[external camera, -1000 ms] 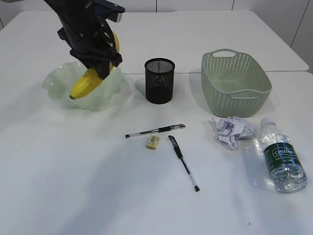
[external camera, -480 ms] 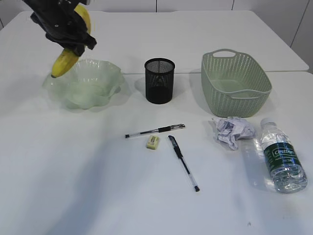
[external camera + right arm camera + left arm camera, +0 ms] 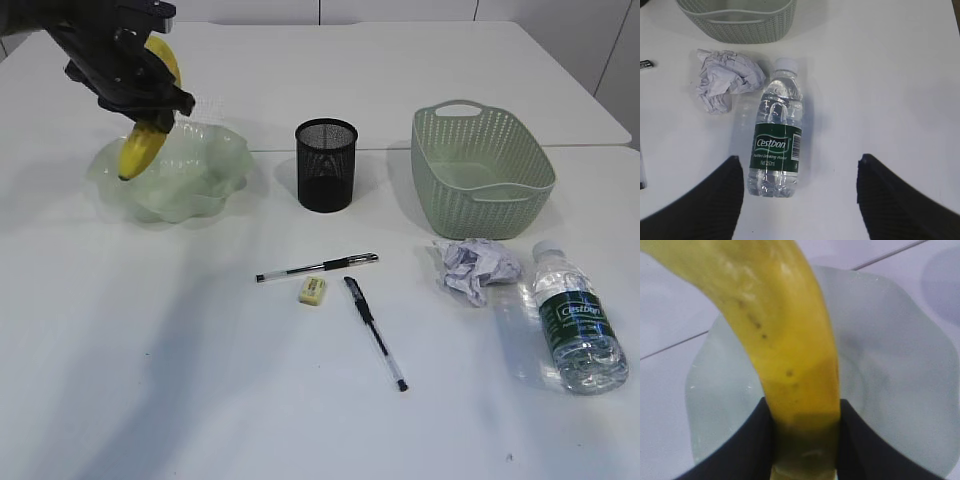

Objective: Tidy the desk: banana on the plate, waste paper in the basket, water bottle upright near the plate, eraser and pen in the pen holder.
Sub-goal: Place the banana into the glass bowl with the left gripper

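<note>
- Pen holder [image 3: 326, 165]: centre of frame, upright, between plate [image 3: 205, 185] and basket [image 3: 480, 170].
- Two pens [image 3: 318, 267] [image 3: 375, 332], eraser [image 3: 312, 290]: lower centre, on desk [image 3: 150, 380].
- Waste paper [image 3: 476, 268], water bottle [image 3: 578, 322]: lower right, bottle lying flat.
- Left gripper [image 3: 148, 102]: upper left, clamped on banana [image 3: 143, 145], hanging over plate.
- Right gripper [image 3: 799, 190]: jaws spread wide above bottle, holding nothing.

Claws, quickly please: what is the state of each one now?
Left claw: closed on the banana.
Right claw: open, holding nothing.
</note>
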Robot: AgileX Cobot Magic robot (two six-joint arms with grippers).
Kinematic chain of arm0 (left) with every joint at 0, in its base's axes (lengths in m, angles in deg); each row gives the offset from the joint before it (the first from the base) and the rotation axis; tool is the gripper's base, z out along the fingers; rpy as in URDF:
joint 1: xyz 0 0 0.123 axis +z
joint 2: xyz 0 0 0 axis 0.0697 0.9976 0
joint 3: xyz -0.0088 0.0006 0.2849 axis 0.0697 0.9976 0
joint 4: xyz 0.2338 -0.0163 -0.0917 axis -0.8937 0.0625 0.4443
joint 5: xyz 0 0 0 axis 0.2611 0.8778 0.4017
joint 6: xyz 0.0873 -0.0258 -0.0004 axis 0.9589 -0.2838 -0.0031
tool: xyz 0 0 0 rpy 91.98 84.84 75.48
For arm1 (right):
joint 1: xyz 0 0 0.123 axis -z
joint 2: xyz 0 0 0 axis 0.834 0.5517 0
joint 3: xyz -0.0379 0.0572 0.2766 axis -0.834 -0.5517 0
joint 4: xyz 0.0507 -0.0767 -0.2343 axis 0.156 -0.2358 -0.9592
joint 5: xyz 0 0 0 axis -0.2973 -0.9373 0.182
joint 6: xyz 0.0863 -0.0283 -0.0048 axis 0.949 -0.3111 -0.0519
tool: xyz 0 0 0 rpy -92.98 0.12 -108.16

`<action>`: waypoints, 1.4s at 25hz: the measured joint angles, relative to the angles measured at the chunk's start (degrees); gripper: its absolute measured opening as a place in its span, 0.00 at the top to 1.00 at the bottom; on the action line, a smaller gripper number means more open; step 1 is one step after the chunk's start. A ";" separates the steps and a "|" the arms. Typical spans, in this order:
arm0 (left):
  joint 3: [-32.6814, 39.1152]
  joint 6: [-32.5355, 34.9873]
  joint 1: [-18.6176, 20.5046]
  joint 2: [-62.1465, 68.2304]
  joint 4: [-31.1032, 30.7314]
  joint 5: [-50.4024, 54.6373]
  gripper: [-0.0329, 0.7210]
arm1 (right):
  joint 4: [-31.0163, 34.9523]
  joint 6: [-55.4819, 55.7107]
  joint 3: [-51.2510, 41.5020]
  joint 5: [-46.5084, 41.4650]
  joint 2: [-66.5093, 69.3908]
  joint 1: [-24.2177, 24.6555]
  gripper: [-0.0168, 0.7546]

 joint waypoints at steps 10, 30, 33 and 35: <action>0.00 0.00 0.00 2.41 0.44 -1.62 0.63 | 0.00 0.00 0.00 0.12 0.00 0.00 0.29; 0.00 0.00 0.00 4.14 0.44 -0.23 0.60 | 0.00 0.00 0.00 0.12 0.00 0.00 0.29; 0.00 0.00 0.00 4.22 0.44 0.51 0.60 | 0.00 0.00 0.00 0.12 0.00 0.00 0.29; 0.00 0.00 0.00 4.22 0.34 0.74 0.59 | 0.00 0.00 0.00 0.12 0.00 0.00 0.29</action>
